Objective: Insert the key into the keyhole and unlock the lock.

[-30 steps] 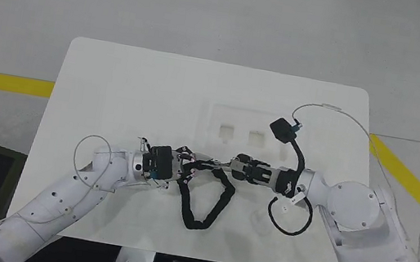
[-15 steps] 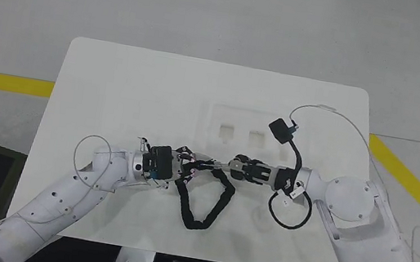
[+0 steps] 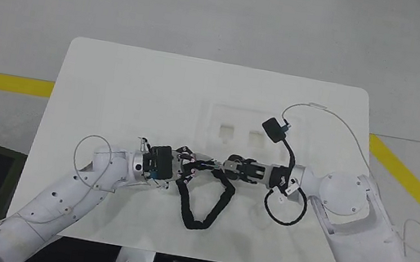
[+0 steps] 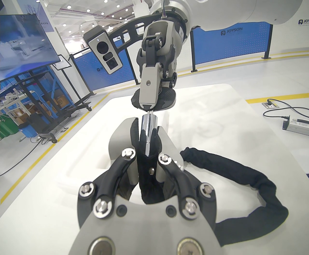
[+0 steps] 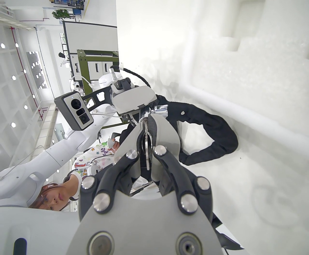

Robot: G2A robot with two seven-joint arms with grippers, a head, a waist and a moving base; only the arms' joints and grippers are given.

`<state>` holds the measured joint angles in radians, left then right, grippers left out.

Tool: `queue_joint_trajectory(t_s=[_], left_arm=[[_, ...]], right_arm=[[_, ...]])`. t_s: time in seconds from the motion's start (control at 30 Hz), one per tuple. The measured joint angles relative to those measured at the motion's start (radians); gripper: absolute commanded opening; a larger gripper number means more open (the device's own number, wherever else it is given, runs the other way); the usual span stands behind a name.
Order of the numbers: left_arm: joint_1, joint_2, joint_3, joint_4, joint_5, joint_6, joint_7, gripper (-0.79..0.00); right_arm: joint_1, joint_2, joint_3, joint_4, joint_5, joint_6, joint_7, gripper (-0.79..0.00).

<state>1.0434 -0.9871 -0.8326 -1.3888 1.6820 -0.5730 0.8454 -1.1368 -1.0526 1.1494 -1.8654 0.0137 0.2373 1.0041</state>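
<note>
Left gripper [image 4: 146,128]: clenched on the lock [image 4: 148,135]. Both fingers press the sides of its chrome cylinder, which points out between the fingertips. In the top view this gripper [image 3: 188,161] sits near the middle of the table [image 3: 118,83], slightly toward the near edge.
Right gripper [image 5: 144,121]: clamped on the key [image 5: 146,141], with the key ring between its fingers. It faces the left gripper head-on from the right-edge side [image 3: 231,166], and the fingertips of the two are close together.
Key: in line with the cylinder's axis. In the left wrist view its tip [image 4: 150,111] meets the cylinder's end face. How deep it sits cannot be told.
Lock: held off the table surface between the two grippers.
Chain loop [image 3: 199,204]: sleeved in black fabric. It hangs from the lock in a loop above the table toward the near edge.
Foam tray [image 3: 220,121]: white, with square recesses. It lies on the far side of the grippers, near the table's centre.
Table: white, with rounded corners.
</note>
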Motion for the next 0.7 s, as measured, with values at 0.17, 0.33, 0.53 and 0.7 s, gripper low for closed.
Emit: queue_joint_trajectory(t_s=[0.17, 0.33, 0.53, 0.7], left_arm=[[0.000, 0.000, 0.000, 0.000, 0.000, 0.000, 0.000, -0.785], [0.000, 0.000, 0.000, 0.000, 0.000, 0.000, 0.000, -0.785], [0.000, 0.000, 0.000, 0.000, 0.000, 0.000, 0.000, -0.785], [0.000, 0.000, 0.000, 0.000, 0.000, 0.000, 0.000, -0.785]], right_arm=[[0.006, 0.000, -0.006, 0.004, 0.001, -0.003, -0.008, -0.643], [0.010, 0.000, -0.008, 0.003, 0.003, -0.003, -0.011, -0.523], [0.011, 0.002, -0.009, -0.003, 0.003, -0.001, -0.014, -0.520], [0.009, 0.004, 0.002, -0.012, 0.002, -0.001, -0.019, -0.474]])
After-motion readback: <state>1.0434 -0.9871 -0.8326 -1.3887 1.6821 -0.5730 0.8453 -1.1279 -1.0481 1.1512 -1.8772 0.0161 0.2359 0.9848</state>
